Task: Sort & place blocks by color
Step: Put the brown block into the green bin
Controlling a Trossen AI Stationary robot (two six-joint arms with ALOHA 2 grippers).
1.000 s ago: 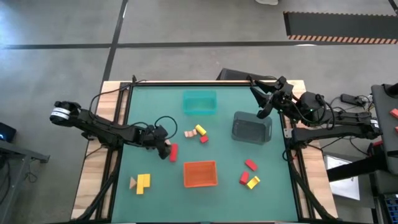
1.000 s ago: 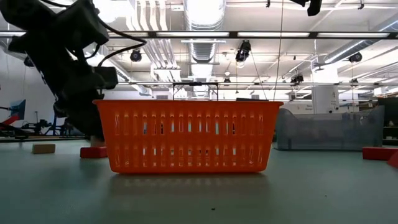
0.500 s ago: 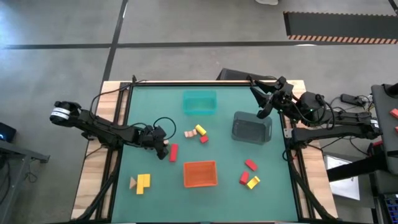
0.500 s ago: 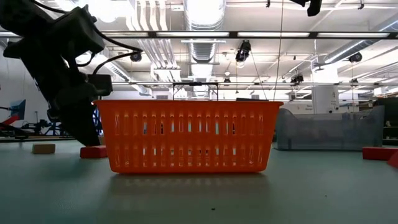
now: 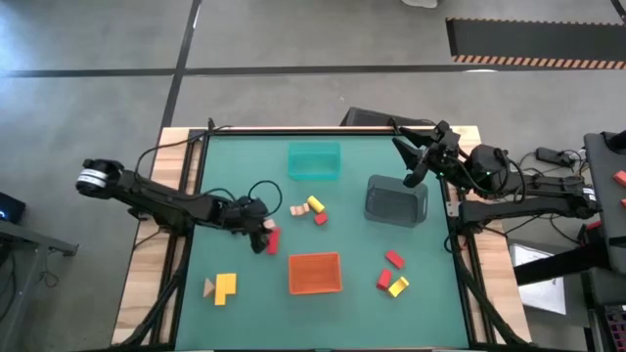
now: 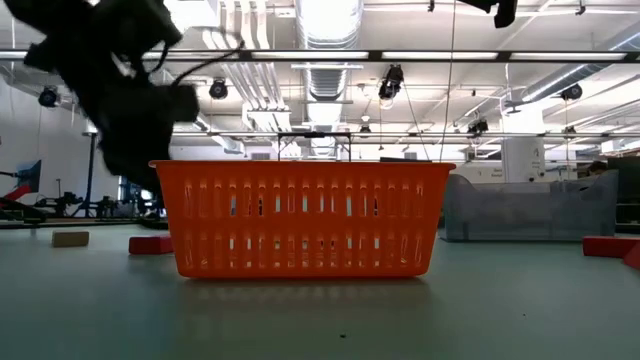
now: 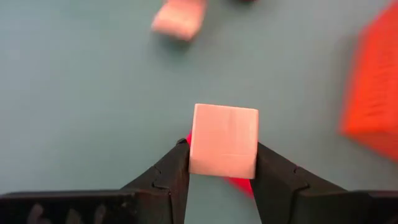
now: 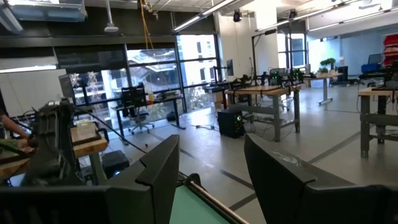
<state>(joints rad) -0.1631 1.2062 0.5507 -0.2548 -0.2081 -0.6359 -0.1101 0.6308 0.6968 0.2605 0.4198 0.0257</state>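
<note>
My left gripper [image 5: 262,233] [image 7: 222,163] is shut on a plain tan cube [image 7: 224,134] above a red bar [image 5: 273,241] [image 7: 241,184] that lies flat on the green mat. In the low view the left gripper [image 6: 128,120] hangs above the red bar [image 6: 150,244]. A tan block [image 5: 298,210], a yellow block [image 5: 315,204] and a red block [image 5: 320,219] lie mid-table. A yellow L-shaped piece [image 5: 225,286] and a tan wedge [image 5: 207,286] lie near left. Two red blocks [image 5: 394,259] and a yellow one [image 5: 398,286] lie near right. My right gripper [image 5: 409,162] [image 8: 211,152] waits open at the far right corner. My left gripper pinches the tan cube by two opposite side faces [image 7: 198,149], one finger [image 7: 175,167] on each. The fingers come from above, pointing down. The cube is lifted clear of the mat, its top face level, with the red bar beneath it.
Three square trays stand on the mat: teal [image 5: 314,160] at the far middle, grey [image 5: 396,200] at the right, orange [image 5: 314,273] [image 6: 310,218] at the near middle. Bare mat lies between the left gripper and the teal tray. Cables run along the left arm.
My left gripper, which stood low at the mat beside the red bar, has risen and shifted slightly toward the table's right, carrying the tan cube up clear of the mat. The red bar has stayed where it was.
</note>
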